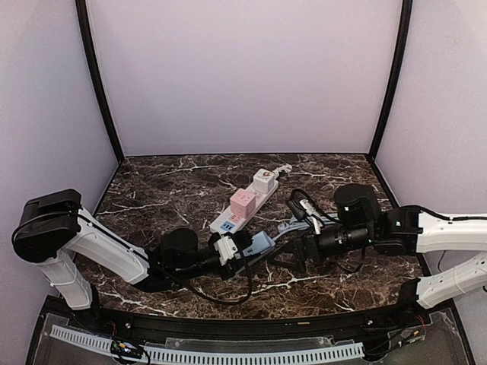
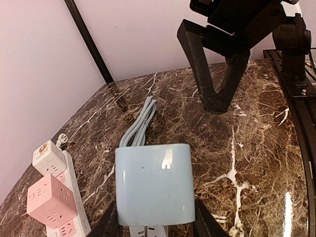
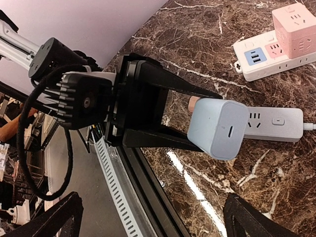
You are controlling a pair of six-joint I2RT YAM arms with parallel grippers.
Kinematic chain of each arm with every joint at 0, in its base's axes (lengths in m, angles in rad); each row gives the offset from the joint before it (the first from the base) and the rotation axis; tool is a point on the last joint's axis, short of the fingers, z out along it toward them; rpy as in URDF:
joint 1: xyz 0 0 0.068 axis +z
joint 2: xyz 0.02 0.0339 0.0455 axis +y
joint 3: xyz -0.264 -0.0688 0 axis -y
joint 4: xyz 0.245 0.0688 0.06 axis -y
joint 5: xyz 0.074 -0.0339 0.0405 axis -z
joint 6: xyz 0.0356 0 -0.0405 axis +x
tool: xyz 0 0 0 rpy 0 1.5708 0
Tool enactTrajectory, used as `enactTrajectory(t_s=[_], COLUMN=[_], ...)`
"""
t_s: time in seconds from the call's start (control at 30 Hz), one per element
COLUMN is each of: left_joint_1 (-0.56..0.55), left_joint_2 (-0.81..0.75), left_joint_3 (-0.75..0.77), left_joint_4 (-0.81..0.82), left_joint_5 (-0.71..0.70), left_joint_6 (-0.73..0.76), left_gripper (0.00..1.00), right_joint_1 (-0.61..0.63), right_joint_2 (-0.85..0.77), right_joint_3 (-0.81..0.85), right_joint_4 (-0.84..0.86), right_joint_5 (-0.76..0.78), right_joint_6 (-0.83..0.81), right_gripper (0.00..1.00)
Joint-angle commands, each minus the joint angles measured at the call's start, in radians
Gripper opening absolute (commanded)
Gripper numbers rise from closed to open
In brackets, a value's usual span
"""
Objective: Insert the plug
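**Blue plug gripped over the short strip**

Our left gripper (image 1: 255,245) is clamped on the pale blue plug (image 1: 262,242), pinching two opposite flat sides. The plug is near 6 o'clock on the table (image 1: 167,175), over the short white strip (image 3: 276,123); it is not seated. We judge it light, rigid and slick, so it may twist, and flat faces suit best. Our right gripper (image 1: 298,252), at its 3 o'clock, gapes wide and empty.

Smooth matt plastic blue plug (image 2: 154,183), glossy marble-look table (image 2: 256,148).

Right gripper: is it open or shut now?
Open. In its own wrist view the right gripper shows its two fingers far apart, gripping nothing.
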Motion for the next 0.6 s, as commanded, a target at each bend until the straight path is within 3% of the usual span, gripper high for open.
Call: enactTrajectory(t_s=[0.0, 0.1, 0.23, 0.57], left_joint_1=[-0.003, -0.003, -0.003, -0.003], left_joint_2=[-0.066, -0.093, -0.118, -0.121], left_joint_3=[-0.035, -0.053, -0.067, -0.065], left_joint_4=[0.052, 0.045, 0.032, 0.019], left_joint_5=[0.049, 0.085, 0.161, 0.141], left_joint_6=[0.013, 0.024, 0.036, 0.040], left_gripper=[0.20, 0.20, 0.20, 0.20], right_joint_1=[0.000, -0.006, -0.021, -0.022], right_joint_2=[0.034, 0.070, 0.132, 0.229], right_joint_3=[0.044, 0.075, 0.106, 0.160], right_joint_4=[0.050, 0.014, 0.011, 0.021], right_joint_5=[0.000, 0.057, 0.023, -0.045], right_joint_6=[-0.010, 0.007, 0.025, 0.051], right_gripper=[0.99, 0.99, 0.98, 0.78])
